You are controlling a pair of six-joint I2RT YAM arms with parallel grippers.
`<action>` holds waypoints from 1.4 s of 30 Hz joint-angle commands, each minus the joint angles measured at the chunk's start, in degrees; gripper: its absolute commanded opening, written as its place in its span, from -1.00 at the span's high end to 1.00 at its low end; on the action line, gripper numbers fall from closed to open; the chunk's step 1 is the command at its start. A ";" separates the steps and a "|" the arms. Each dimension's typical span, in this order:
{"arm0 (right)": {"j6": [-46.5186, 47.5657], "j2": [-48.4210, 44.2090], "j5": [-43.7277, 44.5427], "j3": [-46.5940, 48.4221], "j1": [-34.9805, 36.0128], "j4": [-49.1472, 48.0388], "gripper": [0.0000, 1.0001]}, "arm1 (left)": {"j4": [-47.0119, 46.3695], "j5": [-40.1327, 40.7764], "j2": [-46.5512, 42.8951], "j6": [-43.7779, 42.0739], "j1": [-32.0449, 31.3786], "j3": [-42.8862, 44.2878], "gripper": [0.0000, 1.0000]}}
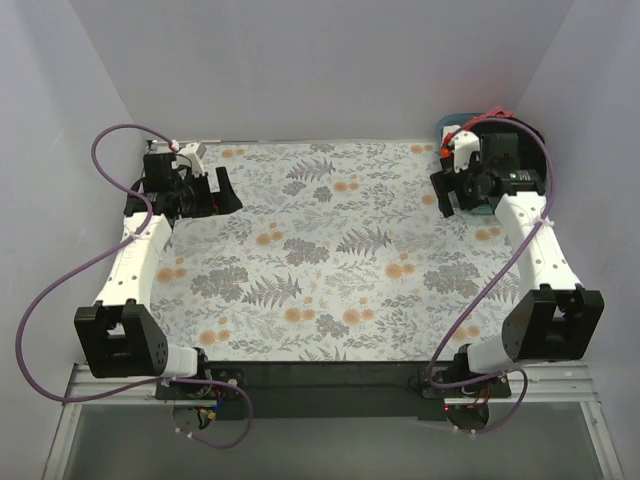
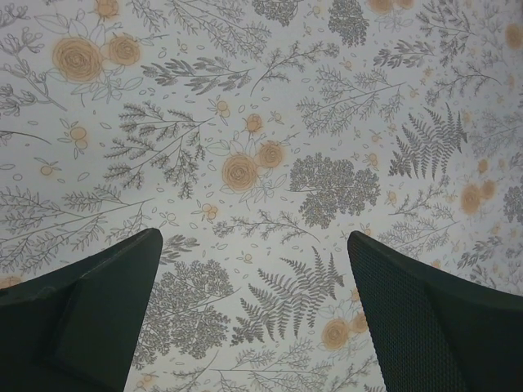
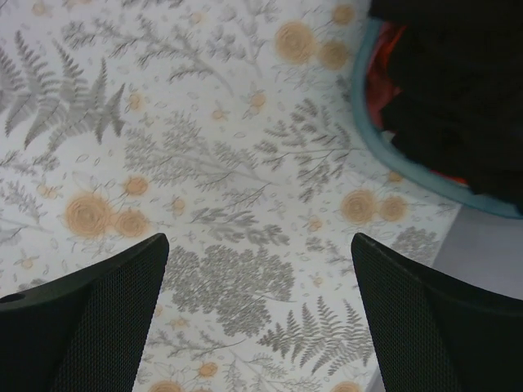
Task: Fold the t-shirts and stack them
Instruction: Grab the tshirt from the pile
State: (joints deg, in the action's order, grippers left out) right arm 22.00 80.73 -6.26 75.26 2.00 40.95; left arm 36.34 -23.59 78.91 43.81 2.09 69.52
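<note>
1. From the top view we see the floral-covered table with both arms stretched to its far side. The left gripper hangs over the far-left part. The right gripper hangs over the far-right part, just beside the teal basket in that corner. A scrap of the orange-red shirt peeks out above the right arm. No shirt lies spread on the table. We judge the right arm far the nearer to the clothes; the left is well apart from them, across the table.

2. In the left wrist view, the fingers are spread wide with nothing between them. Only the floral cover shows below, and no shirt is visible.

3. In the right wrist view, those fingers are also wide apart and hold nothing, over bare floral cover.
   - The basket's rim curves through the upper right.
   - The black shirt is heaped inside, with orange-red cloth showing at its left edge against the rim.
   - The cloth therefore lies ahead and to the right of the fingers, not between them.
   - The heap is bunched, so we cannot tell its long axis.
   - We judge folding not yet begun. The next move calls for the right gripper to cross the rim and pinch the black cloth.
</note>
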 commanded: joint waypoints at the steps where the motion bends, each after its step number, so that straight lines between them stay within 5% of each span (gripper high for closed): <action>1: 2.17 3.63 5.64 10.41 -1.47 -0.17 -1.00 | 1.10 -0.31 -0.51 -1.80 0.11 3.26 -0.96; 13: 3.49 32.64 12.68 50.57 -14.13 3.00 -1.00 | -0.04 -1.01 -1.66 -3.29 0.11 1.24 -0.96; 27: -1.79 49.69 1.51 57.89 -16.85 0.71 -1.00 | 3.21 -1.10 0.54 -4.79 0.11 2.99 -0.96; 30: -1.08 51.28 1.52 58.50 -17.20 0.36 -0.56 | 3.39 -0.40 0.45 -4.79 0.11 2.64 -0.96; 31: -1.08 51.20 1.43 58.59 -17.29 0.36 -0.17 | 3.39 -0.23 0.36 -4.79 0.20 2.56 -0.96; 33: -0.47 50.32 0.20 58.33 -17.64 0.45 0.28 | 2.78 0.13 0.01 -4.44 0.11 1.94 -0.96; 34: -0.38 49.79 0.37 58.16 -17.64 0.53 0.83 | 2.51 -0.05 -0.16 -4.44 0.20 1.77 -0.96; 35: -0.55 48.40 0.20 57.98 -17.73 0.54 0.97 | 2.34 -0.14 -0.16 -4.44 0.11 1.59 -0.96; 42: -2.75 34.51 -8.67 56.04 -19.40 0.54 0.97 | 1.72 0.65 -0.43 -3.56 0.11 1.76 -0.96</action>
State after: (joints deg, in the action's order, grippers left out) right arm 20.71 126.50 -9.17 129.91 -16.32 43.90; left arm 38.92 -23.77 79.66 40.01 2.09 70.74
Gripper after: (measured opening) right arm 0.054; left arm 0.982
